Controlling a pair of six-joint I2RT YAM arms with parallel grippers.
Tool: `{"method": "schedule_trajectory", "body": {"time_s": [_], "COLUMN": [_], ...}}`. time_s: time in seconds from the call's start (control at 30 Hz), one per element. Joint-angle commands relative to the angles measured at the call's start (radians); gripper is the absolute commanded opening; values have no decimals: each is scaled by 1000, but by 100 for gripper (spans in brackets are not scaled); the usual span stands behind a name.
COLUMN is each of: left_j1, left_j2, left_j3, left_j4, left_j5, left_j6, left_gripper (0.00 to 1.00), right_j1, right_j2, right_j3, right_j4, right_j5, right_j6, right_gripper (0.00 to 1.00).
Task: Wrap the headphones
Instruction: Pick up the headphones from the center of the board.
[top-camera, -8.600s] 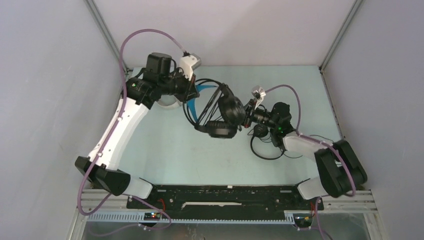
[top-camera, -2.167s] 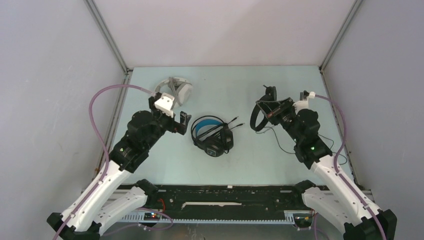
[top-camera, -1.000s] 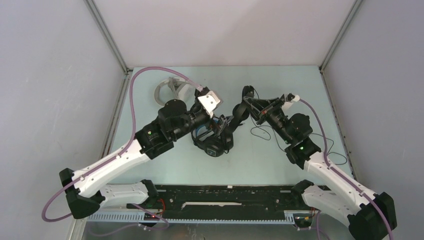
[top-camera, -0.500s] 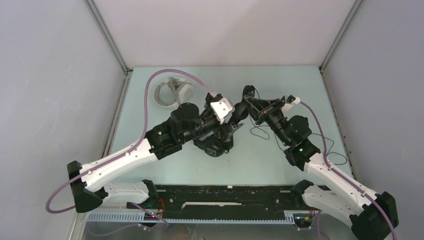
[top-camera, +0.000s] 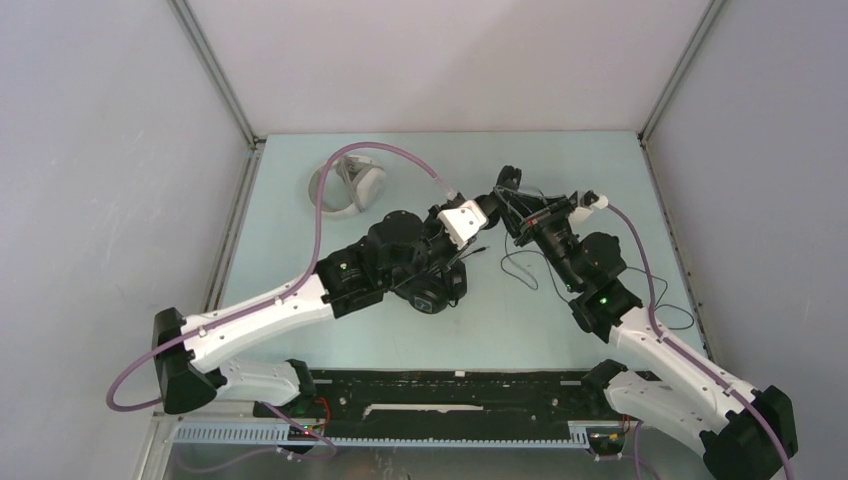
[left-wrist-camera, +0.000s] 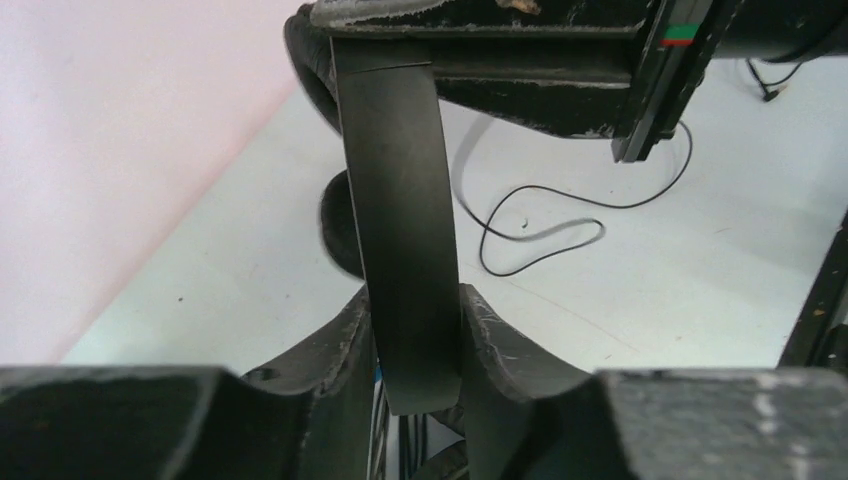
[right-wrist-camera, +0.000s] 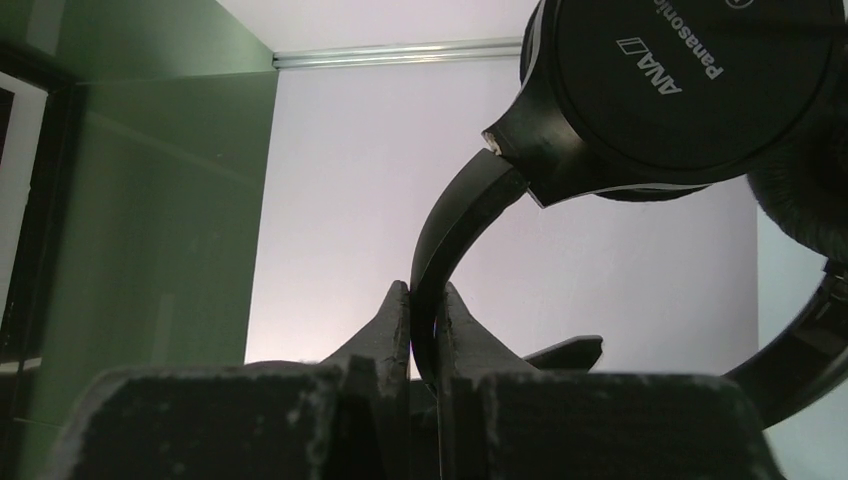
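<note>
top external: both arms meet over mid-table (top-camera: 560, 160). right gripper (top-camera: 522, 208) holds the slim black headphones (top-camera: 507, 182) up off the surface. left gripper (top-camera: 488, 207) reaches in from the left and meets the same set. its thin cable (top-camera: 520, 272) trails loose down onto the table near the right arm. white-grey headphones (top-camera: 345, 185) lie far left. black headphones with blue lining (top-camera: 432, 290) lie partly under the left arm.

left wrist: flat headband (left-wrist-camera: 395, 200) runs down between the left fingers (left-wrist-camera: 345, 340), which sit against both its edges; looks like a grip. cable (left-wrist-camera: 545, 225) lies in an untidy loop beyond.

right wrist: right fingers (right-wrist-camera: 395, 320) pinched tight on the thin band edge. earcup (right-wrist-camera: 690, 90), marked panasonic, hangs above right.

judgement: two-handed hold on the third set, winding not yet begun. next move likely calls for one gripper to keep the band steady while the other lets go and fetches the loose cable; risk is the slim band twisting or slipping.
</note>
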Motion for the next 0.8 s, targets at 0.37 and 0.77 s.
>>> {"method": "schedule_trajectory", "body": {"time_s": [0.37,0.77], "left_j1": [9,125], "left_j2": [-40,-26], "left_j3": [205,341], "left_j4": [-46,-146], "left_j5": [35,213], "left_j6": [-81,-393], "left_gripper": [13,15], "right_j1": [-55,-39], "right_j2": [-182,-186], "right_j3": [1,1], "right_j4": [-208,-44], "right_j5": [-53,-436], "right_j6": [-472,-1738], "right_gripper": [44,59]}}
